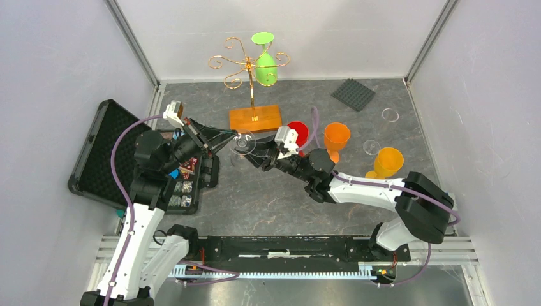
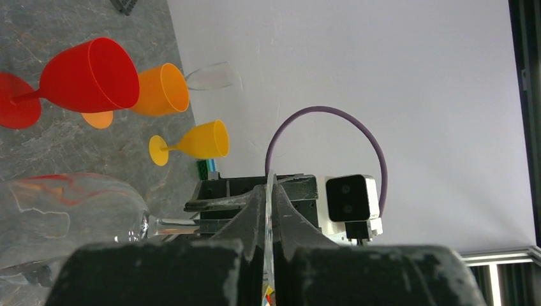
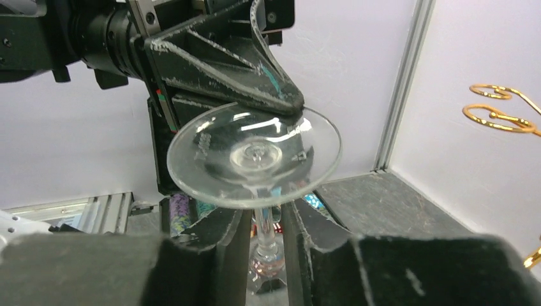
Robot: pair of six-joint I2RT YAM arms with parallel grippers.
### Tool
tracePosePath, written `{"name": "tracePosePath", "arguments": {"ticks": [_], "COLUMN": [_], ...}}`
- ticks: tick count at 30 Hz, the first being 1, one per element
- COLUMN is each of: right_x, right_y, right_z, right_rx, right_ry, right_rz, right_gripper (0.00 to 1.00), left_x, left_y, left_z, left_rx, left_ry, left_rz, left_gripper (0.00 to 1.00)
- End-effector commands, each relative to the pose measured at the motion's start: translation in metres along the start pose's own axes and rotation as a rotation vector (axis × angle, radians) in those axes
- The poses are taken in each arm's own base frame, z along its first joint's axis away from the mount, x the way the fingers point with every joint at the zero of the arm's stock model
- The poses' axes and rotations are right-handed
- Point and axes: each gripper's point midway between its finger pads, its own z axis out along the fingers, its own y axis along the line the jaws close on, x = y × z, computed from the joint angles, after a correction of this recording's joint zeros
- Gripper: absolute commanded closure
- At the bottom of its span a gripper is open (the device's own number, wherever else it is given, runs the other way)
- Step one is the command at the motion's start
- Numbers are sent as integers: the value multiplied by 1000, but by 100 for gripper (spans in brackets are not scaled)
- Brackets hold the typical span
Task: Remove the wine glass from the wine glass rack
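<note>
The clear wine glass is off the wine glass rack. It hangs in the air over the middle of the table, just in front of the rack's wooden base. The left claw is pinched tight on the thin rim of the glass's round foot. The right claw has a finger on each side of the stem, very close. I cannot tell if it squeezes.

There is bare, stone-look tabletop toward the near edge. A black case fills the left edge. A red cup, an orange cup and a yellow cup crowd the right side.

The rack is thin gold wire with curly arms, near the far edge. A smooth green glass hangs on it, bowl down.

From above, the see-through bowl is hard to make out.
</note>
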Motion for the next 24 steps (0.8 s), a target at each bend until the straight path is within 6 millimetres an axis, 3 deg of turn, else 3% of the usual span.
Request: {"name": "tracePosePath", "arguments": {"ticks": [1,3,5,7,9,10,13,20,24], "right_x": [-34,-37,-41,-48,-58,-65,-84,-133,-164], "right_y": [8,9,8,5,-3,-7,-22,-64,-67], "right_z": [17,17,14,9,0,-7,-31,-102,-127], "right_rx": [-52,-51,-37,-13,46,78,188,483,500], "right_ry": [-106,-113,-129,-154,-189,-212,-283,-501,-670], "right_rz": [-2,7,21,29,52,63,103,288,381], "right_gripper": [81,98,100,100,100,100,100,100,100], "left_x": [-2,-2,-3,-5,-8,-9,-10,-10,1], "left_y": [-28,-28,-29,-29,-28,-26,-20,0,-8], "left_z": [-5,-5,-6,-6,-7,-7,-7,-5,4], "left_rx": [83,83,82,74,59,47,28,-19,29], "left_ry": [-14,-16,-25,-38,-54,-65,-76,-84,-14], "left_rz": [15,15,23,35,53,61,76,100,67], "left_gripper": [98,98,94,75,46,37,23,18,17]}}
